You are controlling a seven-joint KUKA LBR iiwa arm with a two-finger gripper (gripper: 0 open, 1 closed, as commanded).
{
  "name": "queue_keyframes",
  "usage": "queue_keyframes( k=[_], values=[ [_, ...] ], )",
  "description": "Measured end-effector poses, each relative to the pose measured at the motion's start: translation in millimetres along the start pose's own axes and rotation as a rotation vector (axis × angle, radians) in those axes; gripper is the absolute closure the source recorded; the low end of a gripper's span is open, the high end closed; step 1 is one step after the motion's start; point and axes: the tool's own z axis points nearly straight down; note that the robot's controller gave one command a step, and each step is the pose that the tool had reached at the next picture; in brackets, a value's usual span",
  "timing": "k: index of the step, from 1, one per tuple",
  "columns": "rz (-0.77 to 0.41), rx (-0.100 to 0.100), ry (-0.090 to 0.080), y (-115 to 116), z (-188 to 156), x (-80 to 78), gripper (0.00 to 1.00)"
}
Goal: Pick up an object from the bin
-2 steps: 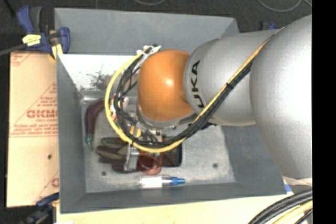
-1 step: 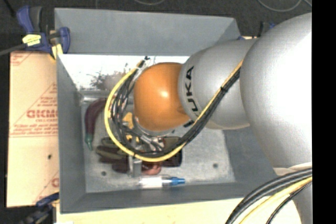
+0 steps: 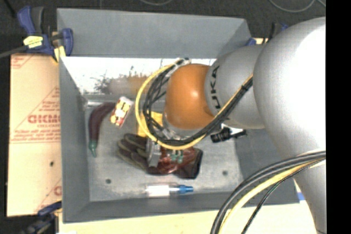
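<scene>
My gripper [image 3: 154,155] hangs below the arm's orange cover, low over the middle of the bin floor. It is down on a dark brown glove-like thing [image 3: 130,147] whose fingers spread to the left. Touching the gripper's right side is a dark red shiny piece [image 3: 185,162]. A white marker with a blue cap [image 3: 167,190] lies just in front of them, near the front wall. Whether anything is held between the jaws is hidden by the gripper body.
A dark purple toy aubergine with a green stem [image 3: 97,124] lies along the left wall. A small white, yellow and red toy [image 3: 121,110] sits beside it. A yellow thing [image 3: 156,118] shows partly under the arm's cables. The arm covers the bin's right half.
</scene>
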Motion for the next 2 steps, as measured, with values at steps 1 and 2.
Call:
queue_keyframes(
  k=[1, 2],
  values=[
    [0.000, 0.000, 0.000, 0.3, -0.2, 0.2, 1.00],
    [0.015, 0.000, 0.000, 1.3, -8.9, -4.1, 1.00]
  ],
)
